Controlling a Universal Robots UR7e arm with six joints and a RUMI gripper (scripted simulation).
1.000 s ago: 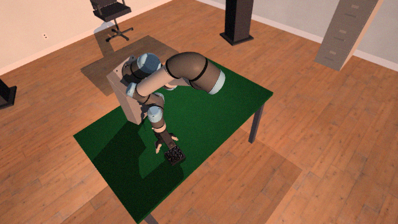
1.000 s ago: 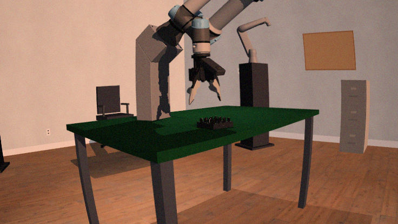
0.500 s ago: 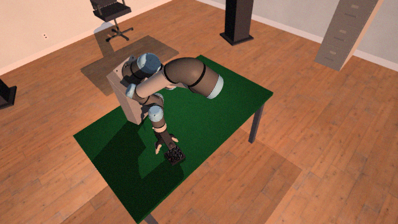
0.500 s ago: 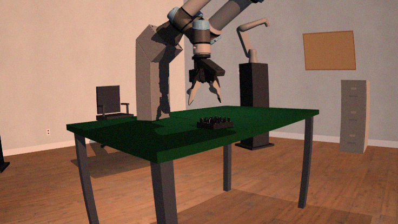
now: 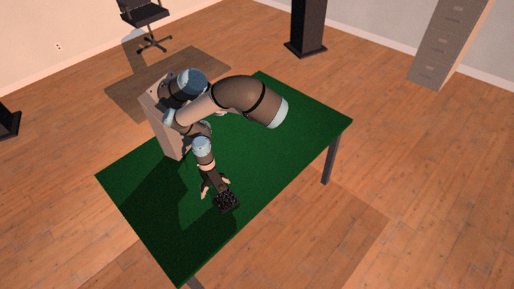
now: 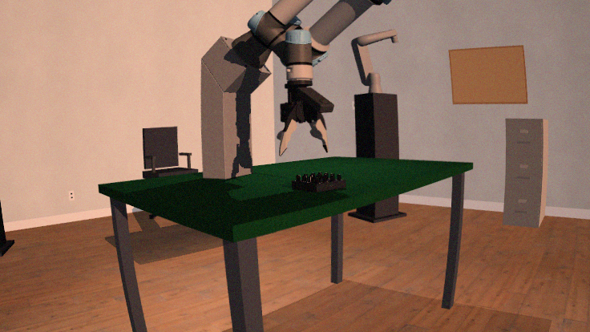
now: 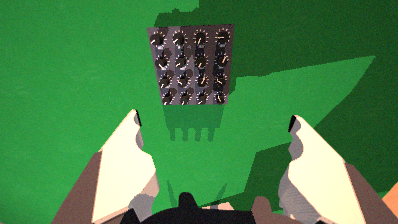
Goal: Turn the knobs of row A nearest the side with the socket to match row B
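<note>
The knob box (image 7: 192,64) is a dark flat box with several rows of small black knobs with pale pointer marks. It lies on the green table near the front edge in the top view (image 5: 225,201) and shows low on the table in the exterior view (image 6: 318,182). My gripper (image 6: 303,147) hangs well above the table, behind and above the box, with its two cream fingers spread wide and nothing between them. In the wrist view the fingers frame green table just below the box. I cannot tell which side holds the socket.
A tall tan pedestal (image 6: 224,107) carrying the arm stands at the table's back left. A black column (image 6: 376,152) stands behind the table. A grey filing cabinet (image 6: 523,171) and an office chair (image 6: 163,155) stand on the floor.
</note>
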